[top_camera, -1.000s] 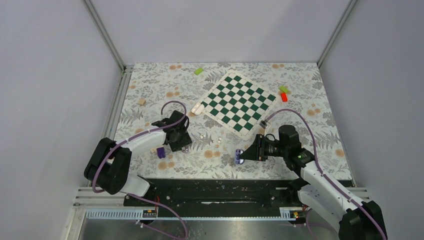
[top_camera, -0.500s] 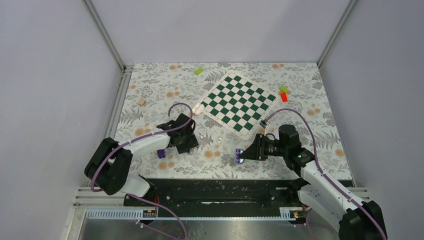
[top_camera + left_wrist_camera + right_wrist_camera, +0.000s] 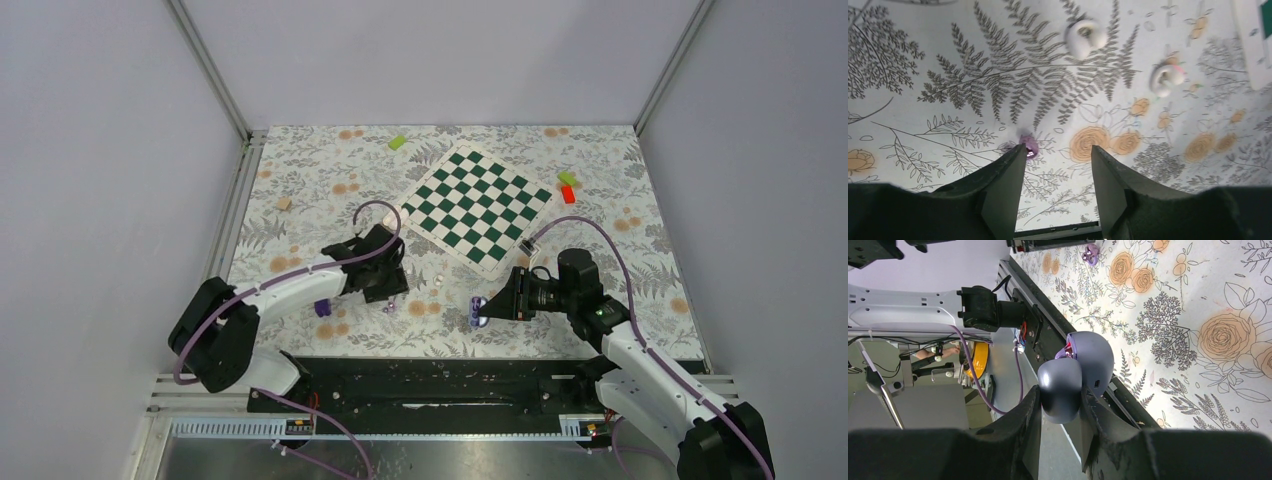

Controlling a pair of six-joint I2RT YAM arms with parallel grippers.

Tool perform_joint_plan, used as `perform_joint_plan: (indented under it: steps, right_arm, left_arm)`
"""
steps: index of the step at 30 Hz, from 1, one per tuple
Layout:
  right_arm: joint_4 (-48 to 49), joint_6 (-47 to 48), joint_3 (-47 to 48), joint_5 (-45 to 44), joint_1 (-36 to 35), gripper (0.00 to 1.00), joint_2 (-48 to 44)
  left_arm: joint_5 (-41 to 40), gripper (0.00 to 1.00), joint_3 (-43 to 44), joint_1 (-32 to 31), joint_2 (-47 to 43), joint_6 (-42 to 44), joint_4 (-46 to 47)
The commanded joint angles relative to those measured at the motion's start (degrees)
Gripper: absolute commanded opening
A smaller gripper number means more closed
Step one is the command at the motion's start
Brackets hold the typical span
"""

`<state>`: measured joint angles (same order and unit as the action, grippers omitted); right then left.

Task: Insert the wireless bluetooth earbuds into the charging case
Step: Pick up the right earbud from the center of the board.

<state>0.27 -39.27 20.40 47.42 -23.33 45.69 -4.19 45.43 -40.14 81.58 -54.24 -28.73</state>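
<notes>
Two small white earbuds (image 3: 1085, 37) (image 3: 1168, 80) lie on the flowered cloth, ahead and to the right of my left gripper (image 3: 1058, 147). That gripper is open and low over the cloth (image 3: 390, 295), with nothing between its fingers. A tiny purple piece (image 3: 1029, 146) touches its left fingertip. My right gripper (image 3: 1060, 390) is shut on the charging case (image 3: 1088, 360), a rounded purple-grey clamshell with a port in its side and its lid swung open. It holds the case off the cloth near the table's front edge (image 3: 476, 312).
A green-and-white chessboard (image 3: 478, 205) lies behind both grippers. Small blocks sit at the back: green (image 3: 397, 142), green and red (image 3: 567, 186), tan (image 3: 284, 203). A purple piece (image 3: 322, 305) rests beside the left forearm. The black base rail (image 3: 1048, 325) runs under the held case.
My left gripper has moved right and slightly up over the cloth, closer to the white earbuds, with the tiny purple piece staying at its fingertip. The right arm and the case have not moved.
</notes>
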Motion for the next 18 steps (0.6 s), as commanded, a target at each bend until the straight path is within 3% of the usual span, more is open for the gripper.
perform_joint_plan:
  steps: [1, 11, 18]
  right_arm:
    - [0.6, 0.8, 2.9, 0.1, -0.3, 0.0, -0.3]
    - [1.0, 0.9, 4.3, 0.9, -0.3, 0.0, 1.2]
    - [1.2, 0.8, 4.7, 1.5, -0.3, 0.0, 2.1]
  left_arm:
    - [-4.7, 0.52, 4.9, -1.1, -4.2, 3.1, -3.8]
    - [-12.1, 0.51, 6.5, -6.8, -4.1, 5.3, -9.8]
    - [-16.1, 0.46, 5.2, -7.8, 0.3, -7.5, -16.0]
